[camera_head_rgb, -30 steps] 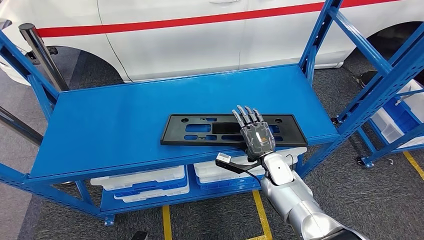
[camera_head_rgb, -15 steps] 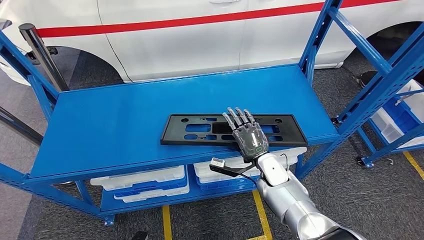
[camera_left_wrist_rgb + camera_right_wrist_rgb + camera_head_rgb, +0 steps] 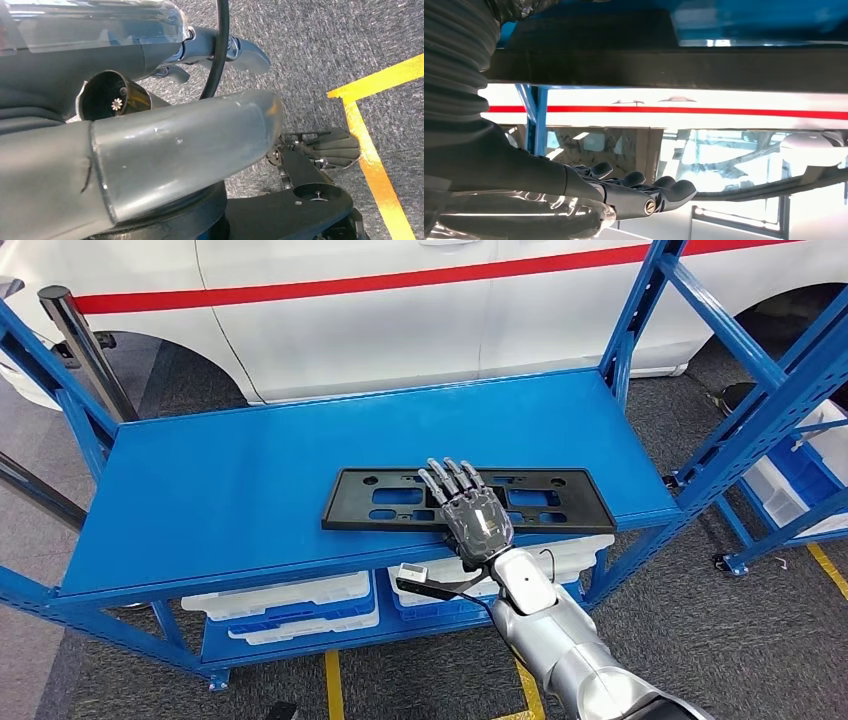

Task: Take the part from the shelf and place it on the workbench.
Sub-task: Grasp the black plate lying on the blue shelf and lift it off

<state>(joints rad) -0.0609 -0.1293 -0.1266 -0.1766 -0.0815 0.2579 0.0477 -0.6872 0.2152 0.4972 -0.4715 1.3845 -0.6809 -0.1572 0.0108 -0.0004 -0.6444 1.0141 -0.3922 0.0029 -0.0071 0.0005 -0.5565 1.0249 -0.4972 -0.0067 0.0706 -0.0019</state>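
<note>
Right hand [image 3: 474,518], fingers extended and apart, lies flat over black plate frame [image 3: 400,500] at blue shelf's [image 3: 230,490] near edge, holding nothing.

Matt black plastic part [image 3: 455,497] on smooth, glossy blue painted-metal shelf [image 3: 250,490].

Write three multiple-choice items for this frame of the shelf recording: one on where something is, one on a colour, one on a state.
1. Where does the black part lie?
A. On the blue shelf's top board, near its front edge
B. On the floor
C. In a white bin

2. What colour is the stripe on the white vehicle behind the shelf?
A. Green
B. Red
C. Black

3. How is the right hand?
A. Fingers spread over the part, which lies flat on the shelf
B. Carrying the part in the air
C. Hanging beside the robot

Key: 1 A, the part lies on the board by the front lip. 2 B, a red band crosses the body. 3 A, the fingers reach across the flat part.
</note>
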